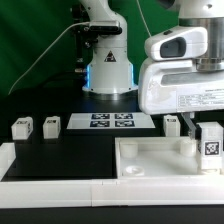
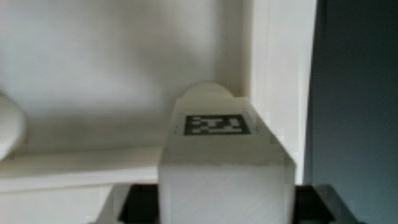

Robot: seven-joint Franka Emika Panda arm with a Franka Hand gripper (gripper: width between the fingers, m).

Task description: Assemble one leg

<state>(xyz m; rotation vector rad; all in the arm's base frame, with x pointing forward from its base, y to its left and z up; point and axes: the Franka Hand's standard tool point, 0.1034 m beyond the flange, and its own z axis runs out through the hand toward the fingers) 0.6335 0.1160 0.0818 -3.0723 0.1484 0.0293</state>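
My gripper (image 1: pixel 204 134) is at the exterior view's right, shut on a leg (image 1: pixel 211 142). The leg is a small white block with a black-and-white tag facing the camera. I hold it over the right edge of the large flat white square part (image 1: pixel 150 160). In the wrist view the leg (image 2: pixel 222 150) points away from my gripper (image 2: pixel 222 206), and the dark fingers (image 2: pixel 135 206) press on both its sides. Whether the leg's far end touches the flat part is hidden. Two more legs (image 1: pixel 22 128) (image 1: pixel 50 124) stand at the left, and a third (image 1: pixel 172 124) stands beside my gripper.
The marker board (image 1: pixel 110 122) lies at the middle of the black table, in front of the robot base (image 1: pixel 108 70). A low white rim (image 1: pixel 55 172) runs along the table's front and left. In the wrist view the black table (image 2: pixel 356 100) shows beside the white part (image 2: pixel 107 90).
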